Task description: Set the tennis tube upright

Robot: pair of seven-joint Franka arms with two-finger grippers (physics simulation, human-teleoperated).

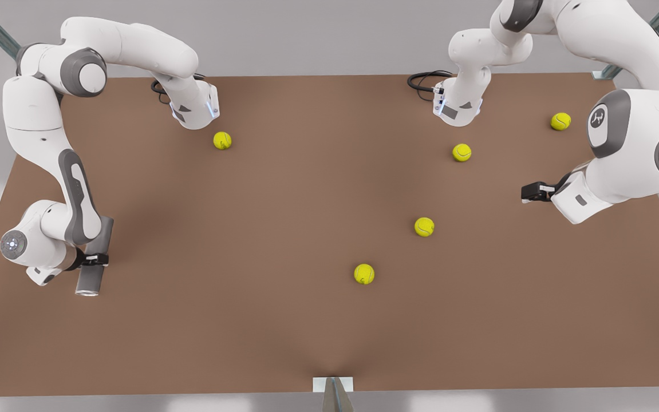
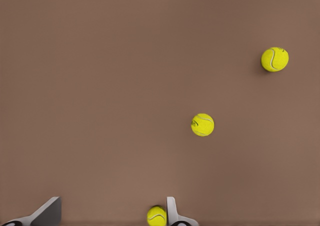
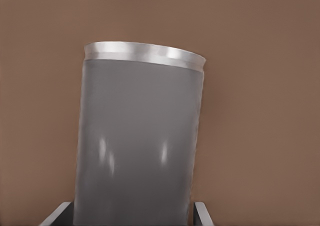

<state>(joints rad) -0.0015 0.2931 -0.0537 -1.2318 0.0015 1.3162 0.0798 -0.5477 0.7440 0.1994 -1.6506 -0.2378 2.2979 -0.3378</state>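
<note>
Front view, tube: the tennis tube is held at the front view's left side of the brown table, its silvery rim toward the near edge; whether it touches the surface cannot be told.
Front view, right gripper: the right gripper is clamped across the tube's middle.
Front view, left gripper: the left gripper hangs above the table at the front view's right, near that edge; how its fingers stand cannot be told here.
Front view, open room: five tennis balls lie scattered over the middle and right; the surface around the tube is bare, with the table's left edge close by.
Left wrist view: the left gripper has its fingers spread apart on nothing, over the table, with three balls beyond.
Right wrist view: the tube stands between two fingertips, its rim at the top of the picture, plain table behind.
</note>
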